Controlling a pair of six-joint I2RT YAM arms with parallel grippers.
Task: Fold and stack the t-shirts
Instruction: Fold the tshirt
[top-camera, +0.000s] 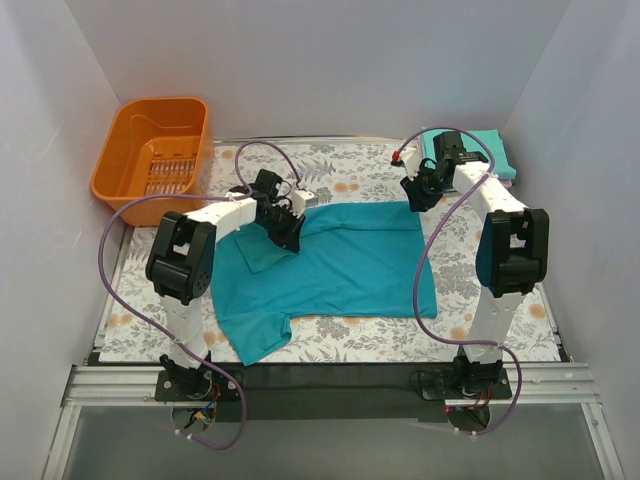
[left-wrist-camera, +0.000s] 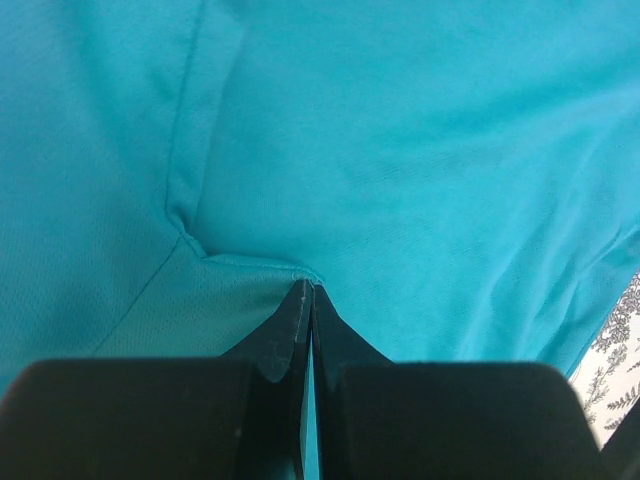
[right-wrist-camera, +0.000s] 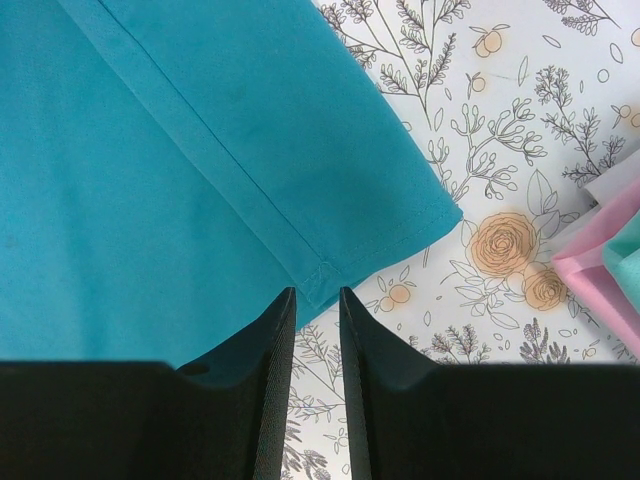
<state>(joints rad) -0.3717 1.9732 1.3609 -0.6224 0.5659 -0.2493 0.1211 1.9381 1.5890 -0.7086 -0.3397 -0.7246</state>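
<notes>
On the flowery table (top-camera: 370, 338): the blue shirt (top-camera: 340, 265) lies spread out in the middle.
Feel: soft, light and floppy; best pinched at a corner or edge.
Left gripper (left-wrist-camera: 306, 292): squeezed tight on a fold of the shirt.
Right gripper (right-wrist-camera: 317, 300): open just a crack, at the hem corner, holding nothing.

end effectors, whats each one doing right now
Left end effector: closed, pinching the teal-blue t-shirt.
Right end effector: slightly open, holding nothing; the shirt's hem corner lies at its tips.
</notes>
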